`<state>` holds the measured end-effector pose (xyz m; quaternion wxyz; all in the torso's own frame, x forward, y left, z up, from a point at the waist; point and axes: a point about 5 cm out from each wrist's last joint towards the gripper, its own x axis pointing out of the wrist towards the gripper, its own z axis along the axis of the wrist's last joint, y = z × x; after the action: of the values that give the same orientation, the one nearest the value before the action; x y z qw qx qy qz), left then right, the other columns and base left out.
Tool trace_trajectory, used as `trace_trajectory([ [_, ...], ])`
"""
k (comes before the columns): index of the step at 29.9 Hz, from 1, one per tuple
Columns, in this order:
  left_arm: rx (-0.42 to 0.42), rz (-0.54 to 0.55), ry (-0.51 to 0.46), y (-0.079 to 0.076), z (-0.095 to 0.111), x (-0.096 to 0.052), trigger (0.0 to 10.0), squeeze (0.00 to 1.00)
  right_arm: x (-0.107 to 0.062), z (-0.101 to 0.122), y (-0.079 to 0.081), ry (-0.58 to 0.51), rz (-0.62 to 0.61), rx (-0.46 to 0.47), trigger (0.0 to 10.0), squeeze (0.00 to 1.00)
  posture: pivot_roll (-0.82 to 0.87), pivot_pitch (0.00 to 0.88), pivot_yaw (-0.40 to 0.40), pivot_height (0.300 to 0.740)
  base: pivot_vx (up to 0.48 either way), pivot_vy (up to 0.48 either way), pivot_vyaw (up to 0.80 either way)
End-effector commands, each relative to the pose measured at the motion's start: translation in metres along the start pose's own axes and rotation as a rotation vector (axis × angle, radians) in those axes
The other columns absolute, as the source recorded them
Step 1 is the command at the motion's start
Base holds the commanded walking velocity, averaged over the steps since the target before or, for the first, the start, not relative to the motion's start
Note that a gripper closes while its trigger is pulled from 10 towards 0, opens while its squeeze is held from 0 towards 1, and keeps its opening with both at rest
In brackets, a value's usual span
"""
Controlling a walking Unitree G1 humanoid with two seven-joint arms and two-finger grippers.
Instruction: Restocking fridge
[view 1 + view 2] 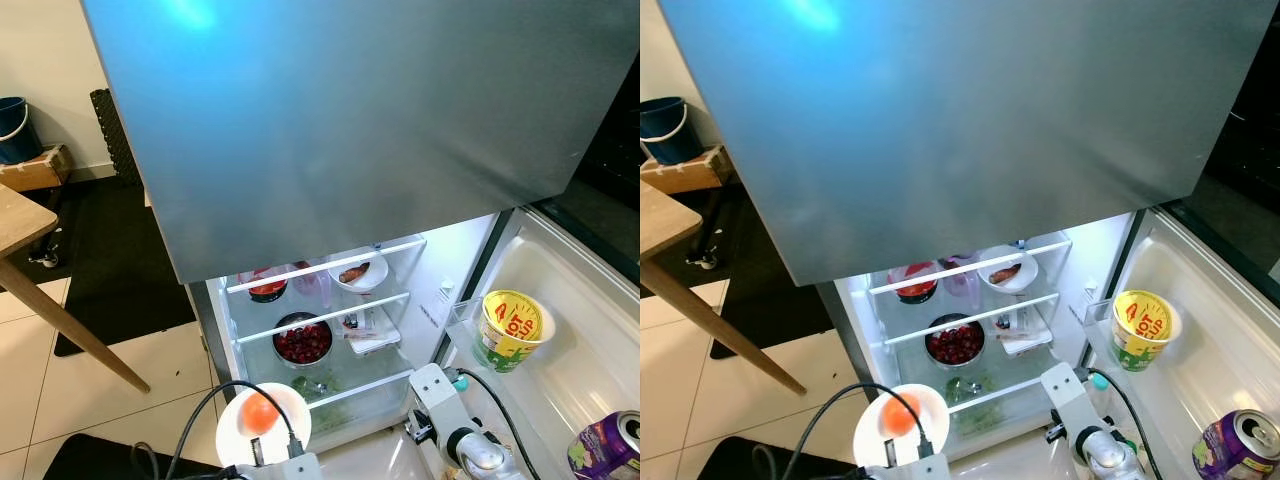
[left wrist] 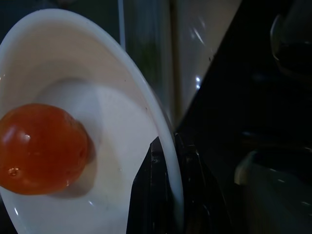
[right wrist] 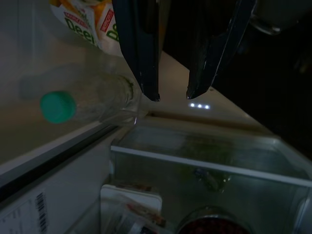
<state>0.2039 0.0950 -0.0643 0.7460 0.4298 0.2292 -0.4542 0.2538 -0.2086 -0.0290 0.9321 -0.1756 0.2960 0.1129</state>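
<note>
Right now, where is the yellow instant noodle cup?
In the left eye view the yellow noodle cup stands in the open fridge door's shelf on the robot's right, beyond the purple can and right of the lit fridge shelves.

Matt metal fridge door (image 1: 360,120) (glossy bowl (image 2: 122,122) below).

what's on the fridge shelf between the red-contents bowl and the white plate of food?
A clear container sits between the red bowl and the white plate, seen in both eye views; its contents can't be made out.
</note>
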Motion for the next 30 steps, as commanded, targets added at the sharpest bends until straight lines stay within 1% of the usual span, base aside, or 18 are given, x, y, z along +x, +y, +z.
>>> trace_trajectory([
  [1, 0.039, 0.003, -0.042, 0.004, 0.009, 0.002, 10.0, 0.00, 0.001, 0.001, 0.001, 0.004, -0.002, 0.034, 10.0, 0.00, -0.08, 0.000, 0.022, 0.740, 0.000, 0.000, 0.00],
  [2, 0.076, 0.002, -0.061, 0.009, 0.013, 0.003, 10.0, 0.00, 0.002, 0.004, 0.001, -0.001, 0.000, 0.045, 10.0, 0.00, -0.08, 0.000, 0.022, 0.740, 0.000, 0.000, 0.00],
  [3, 0.076, 0.002, -0.061, 0.009, 0.013, 0.003, 10.0, 0.00, 0.002, 0.004, 0.001, -0.001, 0.000, 0.045, 10.0, 0.00, -0.08, 0.000, 0.022, 0.740, 0.000, 0.000, 0.00],
  [4, 0.099, 0.002, -0.071, 0.014, 0.014, 0.003, 10.0, 0.00, 0.003, 0.005, 0.001, -0.005, 0.001, 0.050, 10.0, 0.00, -0.08, 0.000, 0.023, 0.740, 0.000, 0.000, 0.00],
  [6, 0.161, 0.006, -0.083, 0.025, 0.017, 0.002, 10.0, 0.00, 0.004, 0.008, 0.000, -0.014, -0.003, 0.066, 10.0, 0.00, -0.08, 0.000, 0.023, 0.740, 0.000, 0.000, 0.00],
  [7, 0.172, 0.016, -0.089, 0.031, 0.018, 0.002, 10.0, 0.00, 0.004, 0.009, -0.001, -0.017, -0.003, 0.073, 10.0, 0.00, -0.08, 0.000, 0.023, 0.740, 0.000, 0.000, 0.00],
  [8, 0.172, 0.016, -0.089, 0.031, 0.018, 0.002, 10.0, 0.00, 0.004, 0.009, -0.001, -0.017, -0.003, 0.073, 10.0, 0.00, -0.08, 0.000, 0.023, 0.740, 0.000, 0.000, 0.00],
  [11, 0.179, 0.044, -0.101, 0.046, 0.018, -0.001, 10.0, 0.00, 0.005, 0.012, -0.002, -0.022, -0.006, 0.086, 10.0, 0.00, -0.07, 0.000, 0.025, 0.740, 0.000, 0.000, 0.00],
  [12, 0.179, 0.044, -0.101, 0.046, 0.018, -0.001, 10.0, 0.00, 0.005, 0.012, -0.002, -0.022, -0.006, 0.086, 10.0, 0.00, -0.07, 0.000, 0.025, 0.740, 0.000, 0.000, 0.00],
  [13, 0.188, 0.049, -0.100, 0.050, 0.018, -0.002, 10.0, 0.00, 0.005, 0.012, -0.003, -0.022, -0.007, 0.088, 10.0, 0.00, -0.07, 0.000, 0.025, 0.740, 0.000, 0.000, 0.00],
  [14, 0.200, 0.051, -0.099, 0.053, 0.017, -0.003, 10.0, 0.00, 0.005, 0.013, -0.003, -0.024, -0.010, 0.089, 10.0, 0.00, -0.07, 0.000, 0.025, 0.735, 0.000, 0.000, 0.00],
  [15, 0.200, 0.051, -0.099, 0.053, 0.017, -0.003, 10.0, 0.00, 0.005, 0.013, -0.003, -0.024, -0.010, 0.089, 10.0, 0.00, -0.07, 0.000, 0.025, 0.735, 0.000, 0.000, 0.00],
  [18, 0.208, 0.062, -0.096, 0.063, 0.015, -0.006, 10.0, 0.00, 0.006, 0.018, -0.007, -0.048, -0.032, 0.100, 10.0, 0.00, -0.08, 0.000, 0.028, 0.720, 0.000, 0.000, 0.00],
  [22, 0.210, 0.066, -0.097, 0.067, 0.014, -0.007, 10.0, 0.00, 0.006, 0.023, -0.012, -0.074, -0.052, 0.107, 10.0, 0.00, -0.08, 0.000, 0.031, 0.705, 0.000, 0.000, 0.00],
  [30, 0.208, 0.070, -0.112, 0.071, 0.016, -0.008, 10.0, 0.00, 0.007, 0.034, -0.018, -0.126, -0.071, 0.121, 10.0, 0.00, -0.07, 0.000, 0.032, 0.675, 0.000, 0.000, 0.00],
])
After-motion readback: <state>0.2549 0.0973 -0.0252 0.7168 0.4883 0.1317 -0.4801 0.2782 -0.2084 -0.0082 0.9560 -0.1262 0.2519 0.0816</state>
